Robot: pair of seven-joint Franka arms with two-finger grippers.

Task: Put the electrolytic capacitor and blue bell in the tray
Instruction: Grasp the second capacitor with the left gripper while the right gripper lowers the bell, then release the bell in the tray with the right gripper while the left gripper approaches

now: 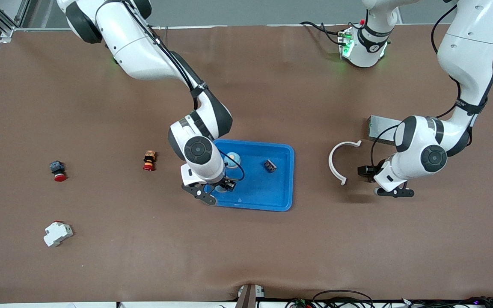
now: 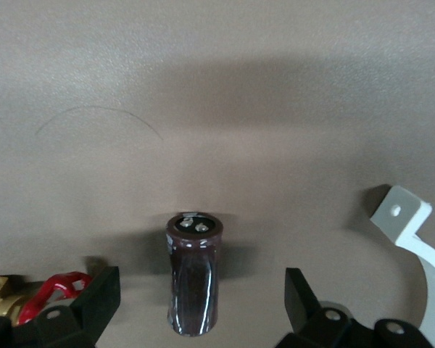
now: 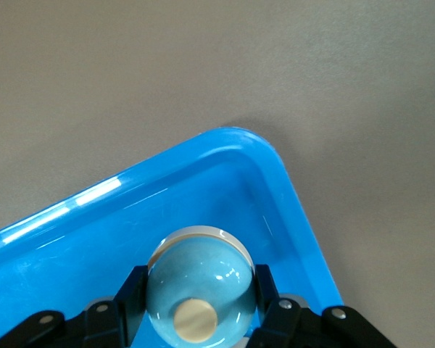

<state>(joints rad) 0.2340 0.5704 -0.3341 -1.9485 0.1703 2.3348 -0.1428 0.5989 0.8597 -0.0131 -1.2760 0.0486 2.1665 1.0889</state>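
Observation:
The blue tray (image 1: 280,188) lies mid-table. The pale blue bell (image 1: 233,159), domed with a beige button, is held over the tray's lower left corner in the front view. In the right wrist view my right gripper (image 3: 201,293) is shut on the bell (image 3: 199,290), one finger against each side. The right arm's hand (image 1: 203,171) hangs over that end of the tray. The electrolytic capacitor (image 2: 194,275), a dark brown cylinder, lies on its side on the table. My left gripper (image 2: 203,304) is open around it, fingers apart from it. In the front view it is hidden under the left hand (image 1: 394,184).
A small dark part (image 1: 270,166) lies in the tray. A white plastic arc (image 1: 340,164) and a grey metal box (image 1: 381,128) are beside the left hand. Two red-capped buttons (image 1: 149,160) (image 1: 58,171) and a white breaker (image 1: 57,234) lie toward the right arm's end.

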